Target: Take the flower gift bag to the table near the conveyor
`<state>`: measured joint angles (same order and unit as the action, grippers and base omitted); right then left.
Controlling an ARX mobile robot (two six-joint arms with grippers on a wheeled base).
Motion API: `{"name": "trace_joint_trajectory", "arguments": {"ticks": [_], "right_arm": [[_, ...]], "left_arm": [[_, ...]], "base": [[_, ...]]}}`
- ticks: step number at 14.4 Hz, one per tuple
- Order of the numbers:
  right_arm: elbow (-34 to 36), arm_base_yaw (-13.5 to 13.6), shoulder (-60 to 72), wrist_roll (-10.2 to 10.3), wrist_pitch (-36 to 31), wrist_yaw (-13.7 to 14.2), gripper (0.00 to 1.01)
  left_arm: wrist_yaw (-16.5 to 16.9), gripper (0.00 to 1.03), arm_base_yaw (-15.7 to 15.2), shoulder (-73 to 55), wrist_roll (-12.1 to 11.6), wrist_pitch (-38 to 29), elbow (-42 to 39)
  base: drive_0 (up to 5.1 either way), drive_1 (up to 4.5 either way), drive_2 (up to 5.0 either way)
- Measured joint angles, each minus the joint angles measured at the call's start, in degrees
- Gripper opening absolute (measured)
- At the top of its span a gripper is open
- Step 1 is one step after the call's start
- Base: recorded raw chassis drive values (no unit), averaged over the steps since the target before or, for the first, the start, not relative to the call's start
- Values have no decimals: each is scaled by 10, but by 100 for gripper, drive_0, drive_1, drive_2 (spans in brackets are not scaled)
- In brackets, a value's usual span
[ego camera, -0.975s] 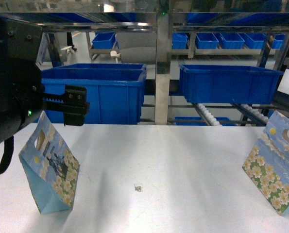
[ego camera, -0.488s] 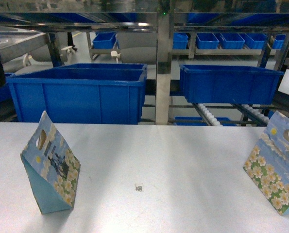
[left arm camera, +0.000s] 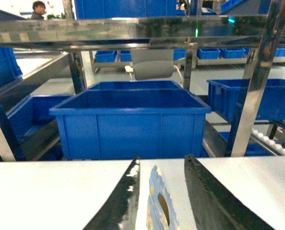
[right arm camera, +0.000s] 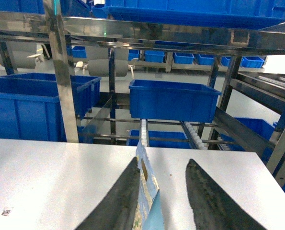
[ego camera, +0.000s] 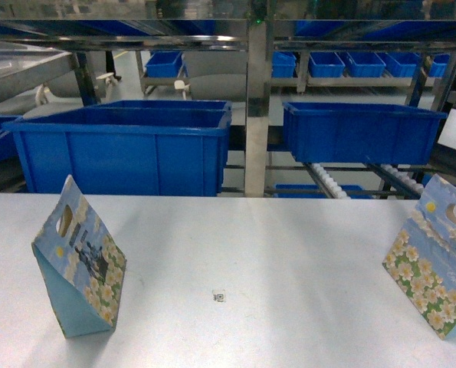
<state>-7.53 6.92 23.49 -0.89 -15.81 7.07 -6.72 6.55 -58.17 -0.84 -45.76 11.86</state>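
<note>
Two flower gift bags stand upright on the whitish table (ego camera: 289,245): one at the left (ego camera: 78,264), one at the right edge (ego camera: 434,268). Neither gripper shows in the head view. In the left wrist view my left gripper (left arm camera: 162,160) is open, and a bag's handle edge (left arm camera: 157,203) rises between its dark fingers without touching them. In the right wrist view my right gripper (right arm camera: 163,162) is open, with a bag (right arm camera: 147,179) close against its left finger (right arm camera: 118,201) and a wide gap to the right finger. The conveyor (ego camera: 329,181) with white rollers runs behind the table.
Big blue bins (ego camera: 128,149) (ego camera: 362,130) sit on the steel racking just beyond the table's far edge. A steel post (ego camera: 257,107) stands between them. A small square marker (ego camera: 218,295) lies mid-table. More roller tracks (right arm camera: 194,138) slope behind the right bag.
The left arm, which filled the left of the head view a second ago, has drawn back out of that view. Both bags stand where they were.
</note>
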Motion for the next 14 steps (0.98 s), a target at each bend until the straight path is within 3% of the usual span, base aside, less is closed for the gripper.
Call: {"name": "trace_joint_trajectory", "arguments": {"ticks": [1,2,3,4,5,11,12,14], "right_arm": [[9,-20,-16,0,9,-30,20],[17,-64,-29,0,10,-64,7],[25,-73,-43,2,16,-66,2],[32,-68,-55,2,22,-71,2],[40,-69,-69,2,31,-70,2],[68,-69,-134,2,57,-71,2],[68,-69,-183,2,133,-71,2],[67,-69,-233,2,160,-71,2]], "left_arm": [[9,16,-6,23,4,10,-19],[14,3,-13,47,5,17,-31],[21,2,-21,74,7,29,-43],[59,2,-54,101,7,45,-56],[61,2,-69,126,7,60,-67],[67,2,-65,259,7,139,-110],[67,2,-65,289,7,165,-110],[68,2,-65,330,7,211,-110]], "base": [[0,0,0],[0,0,0],[0,0,0],[0,0,0],[0,0,0],[0,0,0],[0,0,0],[0,0,0]]}}
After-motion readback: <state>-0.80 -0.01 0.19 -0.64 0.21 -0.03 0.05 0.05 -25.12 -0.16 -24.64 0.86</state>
